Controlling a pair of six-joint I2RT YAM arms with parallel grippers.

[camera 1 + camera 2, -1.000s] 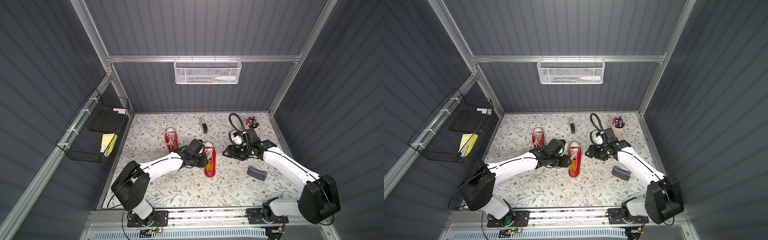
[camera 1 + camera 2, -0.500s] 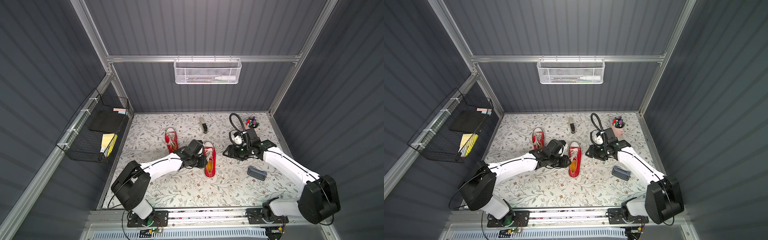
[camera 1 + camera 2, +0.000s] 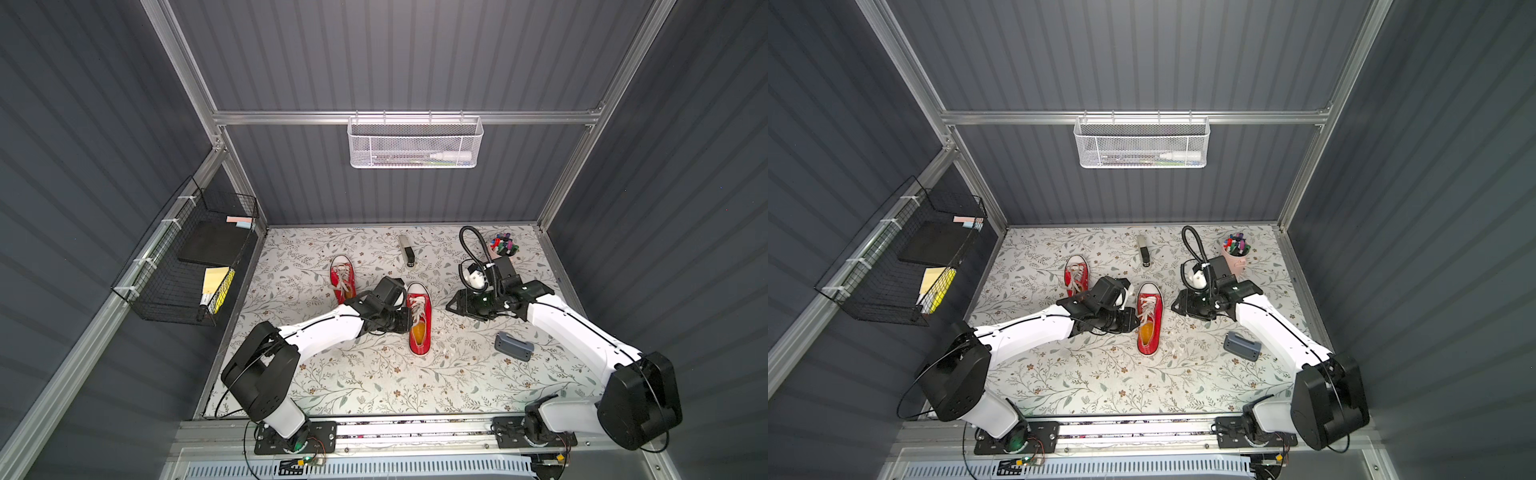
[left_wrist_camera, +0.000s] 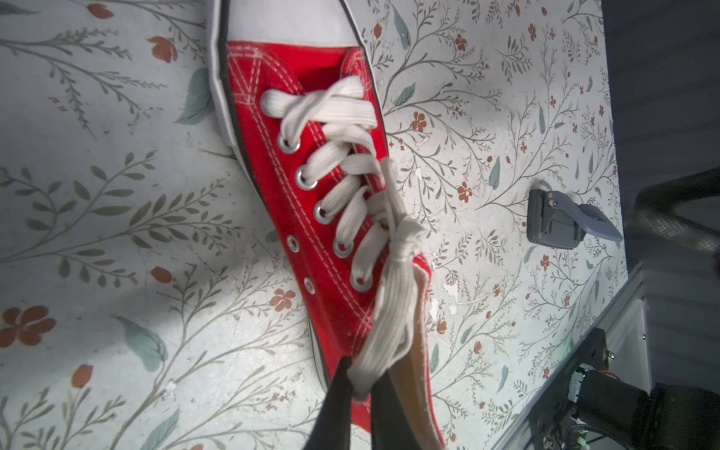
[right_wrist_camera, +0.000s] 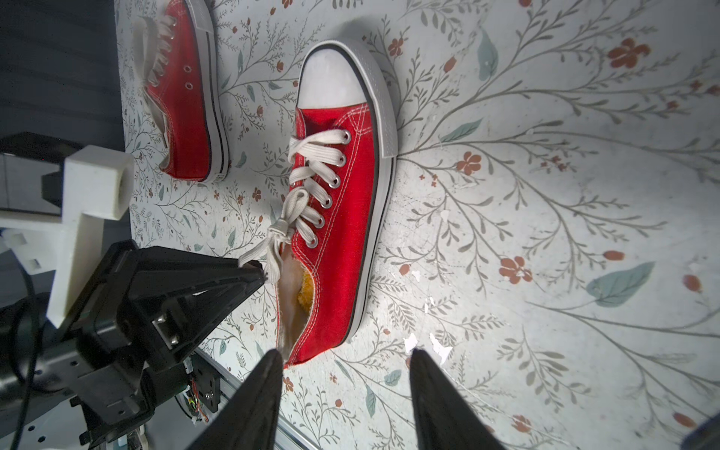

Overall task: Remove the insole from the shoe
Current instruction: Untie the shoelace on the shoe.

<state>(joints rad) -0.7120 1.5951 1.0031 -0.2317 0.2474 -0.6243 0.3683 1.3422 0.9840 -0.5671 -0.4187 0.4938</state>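
Note:
A red shoe (image 3: 419, 320) (image 3: 1149, 320) lies mid-table, toe toward the back wall, and the yellow-orange insole (image 3: 419, 331) (image 5: 304, 293) shows in its heel opening. My left gripper (image 4: 360, 383) (image 3: 405, 320) sits at the shoe's left side, shut on the bundle of white shoelaces (image 4: 389, 331); the right wrist view shows its tip (image 5: 255, 269) at the lace ends. My right gripper (image 5: 345, 358) (image 3: 455, 305) hovers to the right of the shoe, open and empty, with the shoe's heel close to one finger.
A second red shoe (image 3: 343, 276) lies left of the left gripper. A grey device (image 3: 513, 345) sits right of the shoe, and a pen cup (image 3: 503, 245) and a stapler (image 3: 407, 253) stand at the back. Wire baskets (image 3: 187, 266) hang on the walls.
My left gripper has closed onto the shoelaces. The right gripper's jaws have narrowed a little. Both arms and the shoe stay where they were.

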